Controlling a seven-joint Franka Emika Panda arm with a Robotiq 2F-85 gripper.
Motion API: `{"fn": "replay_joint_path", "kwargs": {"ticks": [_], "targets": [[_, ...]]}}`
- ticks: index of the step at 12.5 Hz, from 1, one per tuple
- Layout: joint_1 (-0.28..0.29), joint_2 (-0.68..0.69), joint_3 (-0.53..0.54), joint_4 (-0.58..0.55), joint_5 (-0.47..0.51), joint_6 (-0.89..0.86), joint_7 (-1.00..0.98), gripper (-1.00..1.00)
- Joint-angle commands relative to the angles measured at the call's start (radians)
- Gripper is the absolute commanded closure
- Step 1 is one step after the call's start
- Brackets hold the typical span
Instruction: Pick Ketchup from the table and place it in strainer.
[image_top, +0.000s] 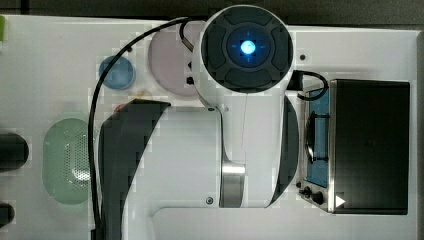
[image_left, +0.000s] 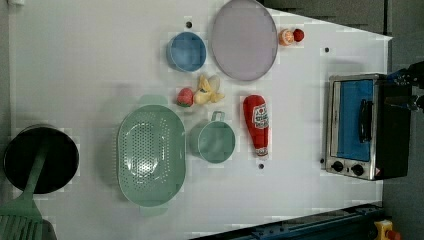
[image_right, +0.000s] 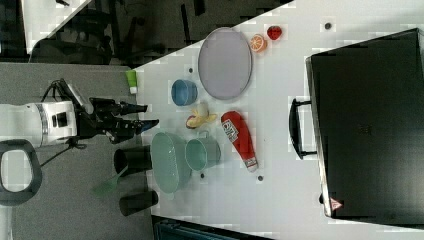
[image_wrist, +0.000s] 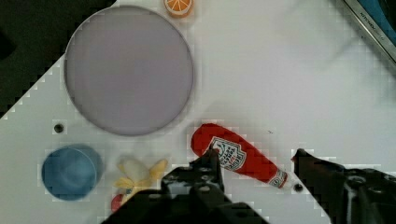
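The Ketchup (image_left: 256, 125) is a red bottle with a white label, lying on its side on the white table, cap pointing away from the purple plate (image_left: 243, 39). It also appears in the right view (image_right: 240, 136) and in the wrist view (image_wrist: 233, 154). The strainer (image_left: 150, 155), a pale green oval basket with a perforated base, sits empty beyond a teal cup (image_left: 215, 141) from the bottle; it also shows in the top view (image_top: 67, 160) and the right view (image_right: 170, 162). My gripper (image_wrist: 256, 156) hangs well above the table, open, its fingers framing the bottle in the wrist view. The right view shows the gripper (image_right: 147, 115) high over the middle of the table.
A toaster oven (image_left: 357, 125) stands at the left view's right. A blue cup (image_left: 186, 51), banana (image_left: 208, 90), strawberry (image_left: 184, 97) and orange half (image_left: 286, 36) lie near the plate. A black pot (image_left: 40, 159) and green spatula (image_left: 20, 210) sit at the left view's left.
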Motion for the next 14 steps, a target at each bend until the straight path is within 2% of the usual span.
{"fn": "replay_joint_path", "kwargs": {"ticks": [1,3,7,14], "targets": [[-0.100,-0.198,0.059,-0.113,0.012,-0.120,0.024,-0.58],[-0.099,-0.192,0.065,-0.142,0.012,-0.099,0.023,-1.00],[-0.096,-0.151,0.095,-0.238,0.012,0.029,-0.119,-1.00],[-0.094,-0.035,0.144,-0.435,0.012,0.356,-0.612,-1.00]]}}
